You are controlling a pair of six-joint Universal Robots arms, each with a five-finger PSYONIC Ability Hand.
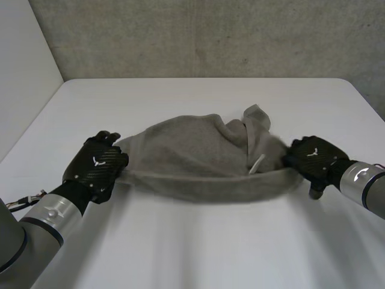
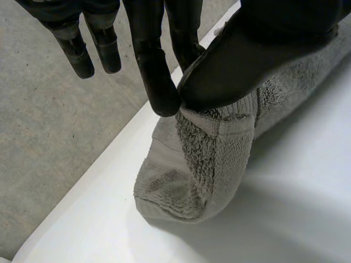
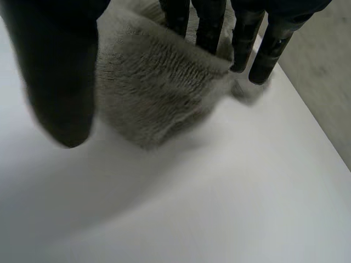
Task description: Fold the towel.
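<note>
Across the middle of the desk (image 1: pixel 198 253), the soft, light towel (image 1: pixel 192 162) sags limply between the left hand (image 1: pixel 99 165), whose thumb and fingers (image 2: pixel 156 82) pinch one end, and the right hand (image 1: pixel 316 158) clasping the other, so corners seem the surest hold

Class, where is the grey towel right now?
Head view: the towel lies bunched on the table, stretched between the left hand pinching its left end and the right hand gripping its right end.

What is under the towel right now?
The white table shows around the towel. The left hand and right hand each pinch one end. Whatever lies beneath the bunched middle is covered.
</note>
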